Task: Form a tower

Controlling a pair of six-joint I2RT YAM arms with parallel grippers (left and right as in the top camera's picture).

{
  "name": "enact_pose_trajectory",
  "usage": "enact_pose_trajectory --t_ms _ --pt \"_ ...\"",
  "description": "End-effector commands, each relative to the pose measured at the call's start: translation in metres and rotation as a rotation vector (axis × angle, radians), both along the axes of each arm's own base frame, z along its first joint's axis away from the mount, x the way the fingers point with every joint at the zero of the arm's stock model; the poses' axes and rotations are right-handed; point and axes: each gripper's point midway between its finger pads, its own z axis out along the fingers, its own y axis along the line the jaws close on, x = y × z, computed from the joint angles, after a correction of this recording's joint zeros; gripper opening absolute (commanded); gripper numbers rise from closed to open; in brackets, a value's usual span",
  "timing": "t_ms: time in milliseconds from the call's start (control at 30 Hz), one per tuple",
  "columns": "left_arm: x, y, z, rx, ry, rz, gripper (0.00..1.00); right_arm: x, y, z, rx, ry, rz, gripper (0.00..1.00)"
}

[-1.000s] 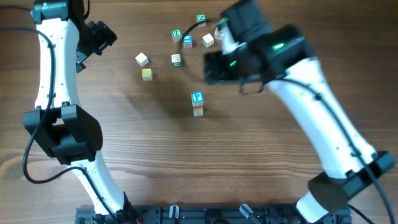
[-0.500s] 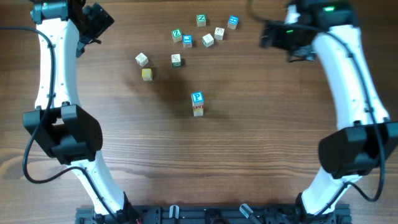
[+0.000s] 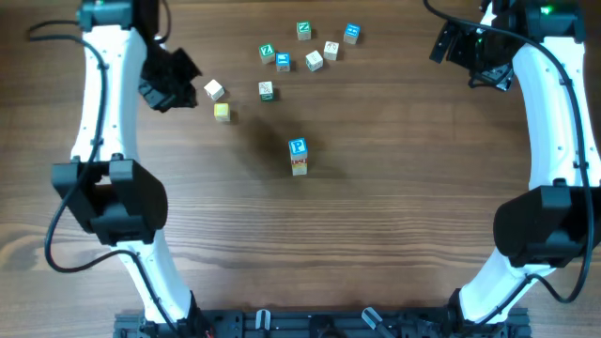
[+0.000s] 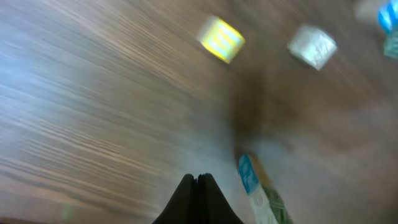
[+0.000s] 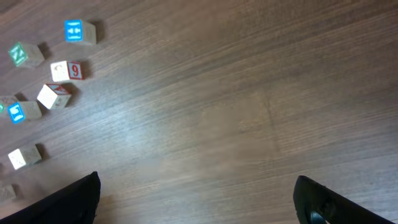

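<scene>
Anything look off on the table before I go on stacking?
Nothing stands out. The tower stands alone, its blue P cube on top, with no obvious lean from overhead. The loose cubes lie scattered apart from it, with no damage that I can see.

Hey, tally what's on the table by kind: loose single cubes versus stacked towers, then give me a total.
loose cubes: 9
tower: 1
Total: 10
</scene>
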Motion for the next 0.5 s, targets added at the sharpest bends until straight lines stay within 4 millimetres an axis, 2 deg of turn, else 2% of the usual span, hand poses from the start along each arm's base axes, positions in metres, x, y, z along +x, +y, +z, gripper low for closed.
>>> enact_pose_trajectory --t_ms 0,100,233,300,467 --pt "-0.009 -0.052 0.012 -0.189 -0.029 -0.214 0.04 0.009 0.0 0.007 0.009 -0.043 -0.004 1.0" --pt "-0.018 -0.075 0.013 -0.315 -0.002 -0.235 0.04 0.012 0.0 0.009 0.008 -0.059 -0.004 1.0" --pt "-0.031 -0.091 -0.001 -0.382 0.048 -0.281 0.04 0.017 -0.001 0.01 0.008 -0.079 -0.004 1.0" --pt "-0.039 -0.111 0.001 -0.511 0.042 -0.338 0.04 0.017 -0.001 0.01 0.008 -0.079 -0.004 1.0" --pt "-0.042 -0.126 -0.005 -0.577 0.05 -0.347 0.04 0.017 -0.001 0.01 0.008 -0.079 -0.005 1.0"
